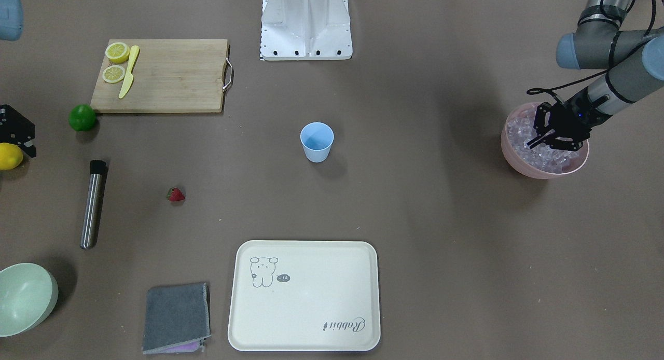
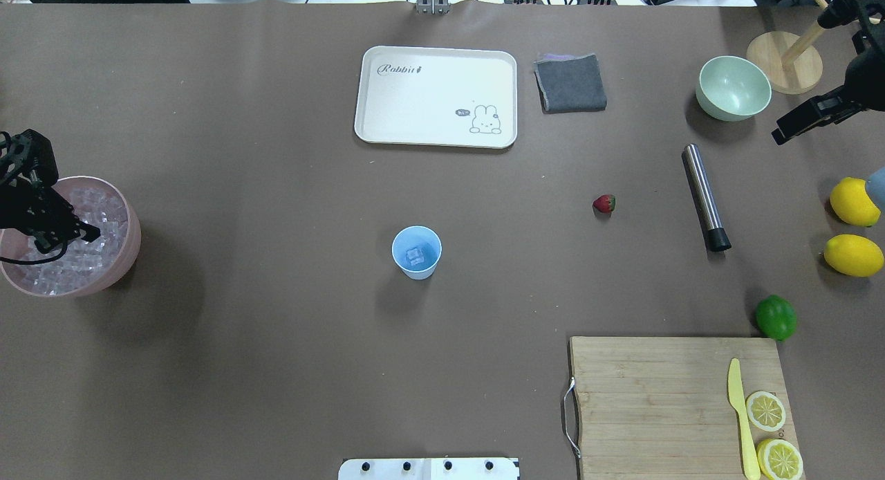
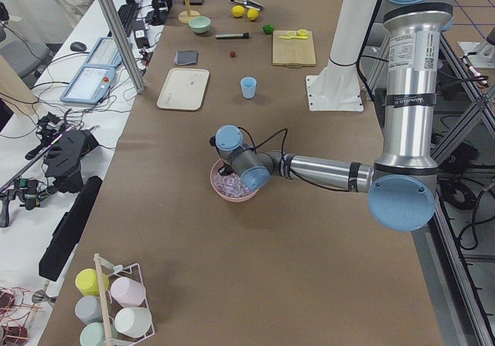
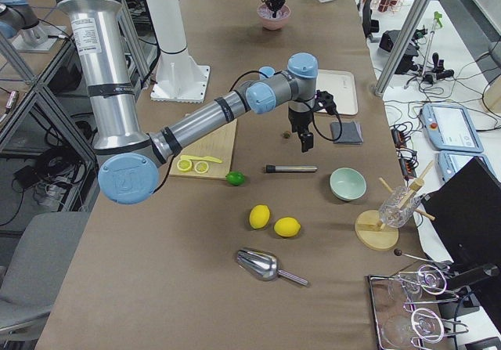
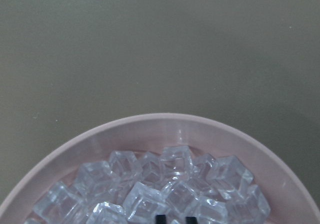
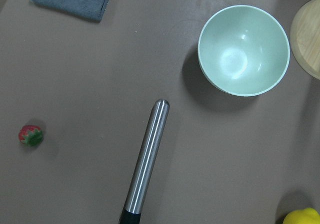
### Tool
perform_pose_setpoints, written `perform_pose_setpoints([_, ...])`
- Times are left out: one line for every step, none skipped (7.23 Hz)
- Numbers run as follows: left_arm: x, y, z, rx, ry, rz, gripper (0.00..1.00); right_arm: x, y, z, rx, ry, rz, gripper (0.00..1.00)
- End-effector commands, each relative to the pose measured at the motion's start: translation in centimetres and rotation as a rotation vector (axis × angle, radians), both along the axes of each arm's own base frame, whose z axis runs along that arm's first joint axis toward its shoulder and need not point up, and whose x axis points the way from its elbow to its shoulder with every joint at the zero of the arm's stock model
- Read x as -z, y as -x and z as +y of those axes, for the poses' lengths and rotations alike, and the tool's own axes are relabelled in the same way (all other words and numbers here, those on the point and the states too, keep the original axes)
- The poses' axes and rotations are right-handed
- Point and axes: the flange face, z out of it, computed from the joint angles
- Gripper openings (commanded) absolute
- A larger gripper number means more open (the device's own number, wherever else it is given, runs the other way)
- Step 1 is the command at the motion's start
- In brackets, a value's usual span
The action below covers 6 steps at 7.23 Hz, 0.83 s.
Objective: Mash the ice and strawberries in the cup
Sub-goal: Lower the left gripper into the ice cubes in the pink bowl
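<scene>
The pale-blue cup (image 2: 416,253) stands upright at the table's middle with one ice cube (image 2: 415,257) in it. A pink bowl (image 2: 131,245) at the robot's left is full of ice (image 5: 170,184). My left gripper (image 1: 534,143) dips into that ice with its fingertips (image 5: 161,219) close together, and nothing shows between them. The strawberry (image 2: 604,203) lies alone on the table, right of the cup. My right gripper (image 2: 785,133) hovers high near the green bowl, open and empty; the right wrist view shows no fingers, only the strawberry (image 6: 31,135) and other things on the table.
A steel muddler (image 2: 703,196) lies beside the strawberry. A cream tray (image 2: 435,137) and grey cloth (image 2: 570,82) sit at the far side, beside a pale-green bowl (image 2: 733,87). Near the right edge are a lime (image 2: 776,317), two lemons (image 2: 854,255) and a cutting board (image 2: 650,404).
</scene>
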Motion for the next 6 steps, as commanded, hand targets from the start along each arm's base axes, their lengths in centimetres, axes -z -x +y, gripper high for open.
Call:
perform_pose_setpoints([0.3,1.6,-0.6,0.01,0.014,0.024,0.0,0.0,0.0,0.1,-0.001,0.002,-0.001,1.0])
perform_pose_setpoints([0.4,2.0,-0.7,0.011,0.02,0.034,0.0,0.0,0.0,0.1,-0.001,0.002,-0.001,1.0])
perform_pose_setpoints([0.3,1.9,-0.8,0.013,0.018,0.03,0.91,0.0,0.0,0.1,-0.007,0.009,-0.004,1.0])
perform_pose_setpoints([-0.3,2.1,-0.5,0.019,0.027,0.022,0.96,0.1,0.2,0.1,-0.011,0.015,-0.006,1.0])
perform_pose_setpoints([-1.0,2.2,-0.8,0.047,0.021,-0.011,0.96,0.1,0.4,0.2,-0.007,0.015,-0.006,1.0])
perform_pose_setpoints([-1.7,2.0,-1.2,0.076,0.015,-0.044,0.97,0.1,0.6,0.2,-0.005,0.015,-0.006,1.0])
